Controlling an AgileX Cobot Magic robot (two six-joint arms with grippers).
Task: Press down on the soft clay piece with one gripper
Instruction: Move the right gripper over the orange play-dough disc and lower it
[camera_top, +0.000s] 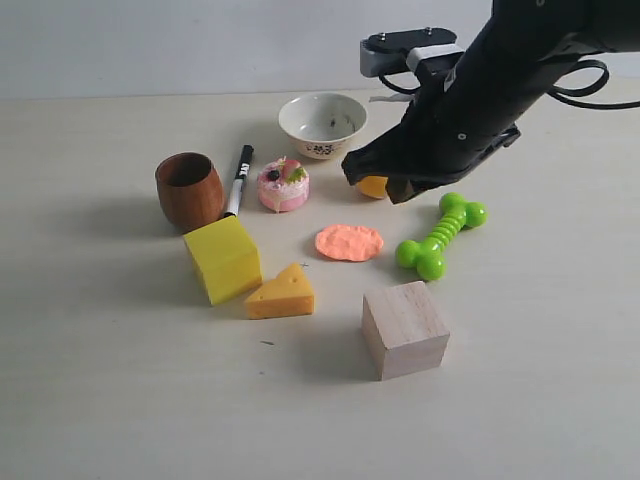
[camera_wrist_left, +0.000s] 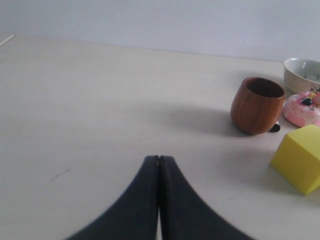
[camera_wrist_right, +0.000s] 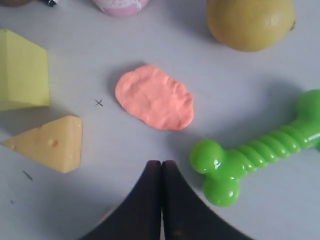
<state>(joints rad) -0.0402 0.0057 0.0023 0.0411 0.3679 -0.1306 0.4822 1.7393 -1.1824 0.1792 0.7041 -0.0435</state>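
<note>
Since the right gripper (camera_wrist_right: 161, 165) has both fingers pressed together w/ nothing between, it forms one blunt point, fit for pushing. It hangs above the table (camera_top: 120, 400), touching nothing.

The soft clay piece (camera_wrist_right: 155, 97) lies just ahead of the tips in the wrist view, apart from them. It sits approx mid-table, well in from the far edge, w/ the gripper over its far-right side.

Handling (est.):
- Clay looks light, soft and lumpy. Should dent easily and may stick to the tip.
- It's flat, so no roll. Could slide on a skewed push.
- No grip needed. Contact pt = ctr of top face, straight down. Thin rim would smear.

Neighbours:
- Green bone toy (camera_top: 441, 236) near, toward the right edge.
- Yellow fruit (camera_wrist_right: 250, 20) near, toward the far edge.
- Cheese wedge (camera_top: 281, 293) near, toward the near-left corner.
- None touch the clay.

The left gripper (camera_wrist_left: 159, 161) is also clamped empty, over bare table toward the left edge, well apart from the clay.
</note>
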